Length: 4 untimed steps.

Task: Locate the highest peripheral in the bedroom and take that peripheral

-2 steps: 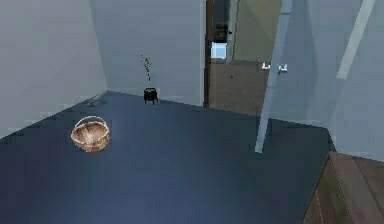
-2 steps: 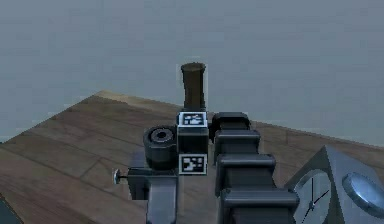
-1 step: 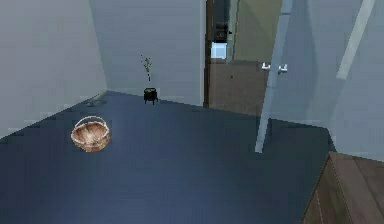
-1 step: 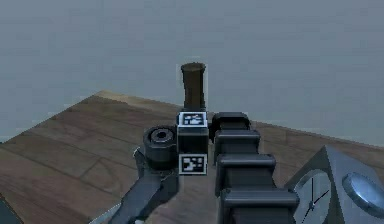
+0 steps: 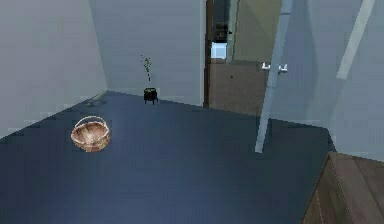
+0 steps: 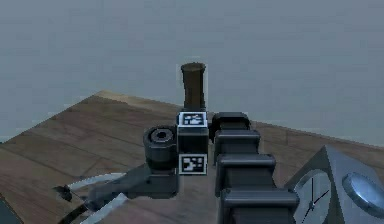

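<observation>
Nearest, the arm (image 6: 245, 170) is reaching out over a wooden furniture top, with the pincer (image 6: 95, 192) lying low at its far end, left of the two white markers (image 6: 193, 120). Only bare boards are showing behind that end, so it is holding nothing (whether it is apart or together cannot be told). Just beyond the markers a brown upright cylinder (image 6: 194, 85) is standing, and turning the base with the arm out would likely be sweeping the arm into it and toppling it. Ahead, a woven basket (image 5: 91, 133) is sitting on the dark blue floor (image 5: 180, 160). Farther off, a potted plant (image 5: 150, 94) is standing by the wall (image 5: 50, 50), and a white post (image 5: 272, 90) is rising before an open doorway (image 5: 235, 60); driving too tight would risk clipping the post. Where the peripheral is lying relative to the pincer cannot be told, so locating it is a step not yet done.
</observation>
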{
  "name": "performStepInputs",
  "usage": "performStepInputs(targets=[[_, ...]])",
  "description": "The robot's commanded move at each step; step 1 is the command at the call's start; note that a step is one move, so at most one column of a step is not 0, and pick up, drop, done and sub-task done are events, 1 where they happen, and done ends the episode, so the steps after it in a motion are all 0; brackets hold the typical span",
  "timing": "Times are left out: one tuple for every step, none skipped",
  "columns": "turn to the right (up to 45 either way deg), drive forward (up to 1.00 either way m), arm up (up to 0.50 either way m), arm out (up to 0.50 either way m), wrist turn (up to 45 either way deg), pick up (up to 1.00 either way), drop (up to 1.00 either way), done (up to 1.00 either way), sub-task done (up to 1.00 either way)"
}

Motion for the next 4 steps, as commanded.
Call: performStepInputs(targets=[[0.0, 0.00, 0.00, 0.00, 45.0, 0.00, 0.00, 0.00, 0.00], [0.0, 0.00, 0.00, 0.00, 42.0, 0.00, 0.00, 0.00, 0.00], [0.0, 0.00, -0.12, 0.00, 0.0, 0.00, 0.00, 0.00, 0.00], [0.0, 0.00, 0.00, 0.00, 0.0, 1.00, 0.00, 0.00, 0.00]])
